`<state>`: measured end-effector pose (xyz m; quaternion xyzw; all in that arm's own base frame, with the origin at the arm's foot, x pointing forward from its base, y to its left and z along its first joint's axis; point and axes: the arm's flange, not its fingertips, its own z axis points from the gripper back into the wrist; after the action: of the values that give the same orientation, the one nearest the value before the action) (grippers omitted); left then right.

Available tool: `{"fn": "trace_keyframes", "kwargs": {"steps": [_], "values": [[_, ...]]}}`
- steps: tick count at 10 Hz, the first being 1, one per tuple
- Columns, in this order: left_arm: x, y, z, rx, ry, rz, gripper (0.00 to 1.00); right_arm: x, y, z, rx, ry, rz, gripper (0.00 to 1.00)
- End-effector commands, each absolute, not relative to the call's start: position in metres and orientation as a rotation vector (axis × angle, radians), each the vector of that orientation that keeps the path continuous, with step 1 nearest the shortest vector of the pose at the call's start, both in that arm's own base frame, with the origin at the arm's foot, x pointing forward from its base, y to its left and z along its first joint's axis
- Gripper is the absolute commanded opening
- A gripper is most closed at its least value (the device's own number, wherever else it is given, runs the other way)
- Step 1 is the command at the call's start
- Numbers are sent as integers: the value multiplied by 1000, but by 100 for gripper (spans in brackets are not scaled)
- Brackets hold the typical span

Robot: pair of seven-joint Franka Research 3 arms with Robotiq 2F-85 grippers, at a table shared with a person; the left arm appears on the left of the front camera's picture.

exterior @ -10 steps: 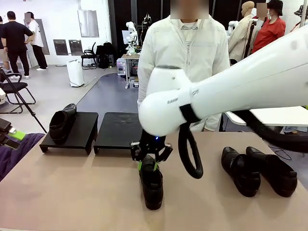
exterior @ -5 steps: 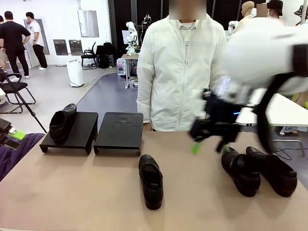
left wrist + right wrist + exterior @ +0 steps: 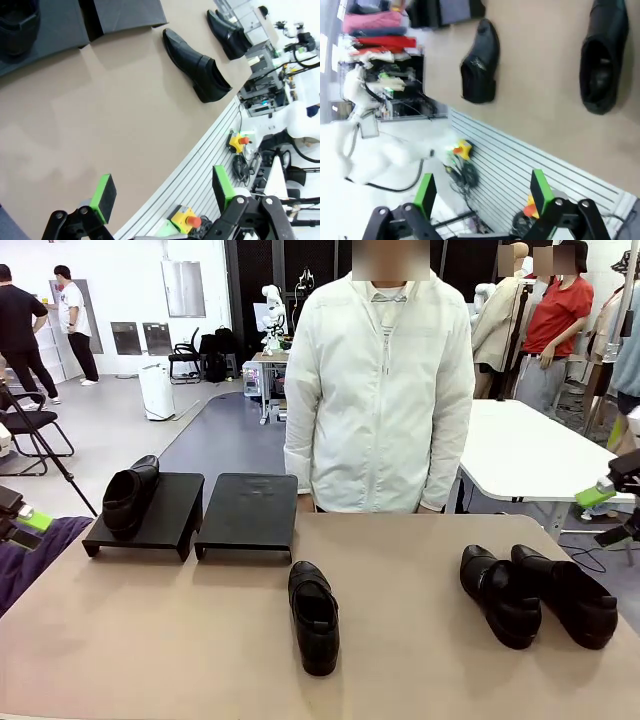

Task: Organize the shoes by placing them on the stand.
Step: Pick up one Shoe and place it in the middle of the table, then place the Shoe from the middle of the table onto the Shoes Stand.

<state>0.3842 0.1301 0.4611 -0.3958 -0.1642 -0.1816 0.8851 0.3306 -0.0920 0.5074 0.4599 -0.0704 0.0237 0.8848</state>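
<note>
- Stand [image 3: 165, 512]: two black trays side by side at the far side of the table [image 3: 150, 640]. The right tray [image 3: 248, 510] is bare.
- Shoes: one shoe [image 3: 130, 495] lies on the left half of the stand's left tray. A second shoe [image 3: 314, 615] lies on the table just in front of the stand's right tray, lengthwise to it. Which end is the heel I cannot tell. A pair [image 3: 530, 595] lies side by side well to the right of the stand.
- Left gripper [image 3: 163, 192]: pads wide apart, nothing between them, held above the table left of the stand.
- Right gripper [image 3: 482, 191]: pads wide apart, empty, raised far to the right of the stand.
- Handling, judged: leather slip-on, light for its bulk. Sole and heel cup are probably stiff, the upper softer and likely to dent. The polished skin may slip between pads.
- Best hold, judged: at the heel end, one pad inside the opening and one outside the wall. Across the toe it would likely squirm out.
</note>
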Motion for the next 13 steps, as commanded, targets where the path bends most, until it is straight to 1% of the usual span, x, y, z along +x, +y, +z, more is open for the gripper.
{"fn": "trace_keyframes", "kwargs": {"steps": [1, 2, 13], "values": [[382, 130, 463, -824, -336, -380, 100, 329, -79, 481, 1032, -289, 35, 100], [382, 130, 463, -824, -336, -380, 100, 331, -92, 507, 957, -146, 49, 100], [382, 130, 463, -824, -336, -380, 100, 331, -92, 507, 957, -146, 49, 100]]}}
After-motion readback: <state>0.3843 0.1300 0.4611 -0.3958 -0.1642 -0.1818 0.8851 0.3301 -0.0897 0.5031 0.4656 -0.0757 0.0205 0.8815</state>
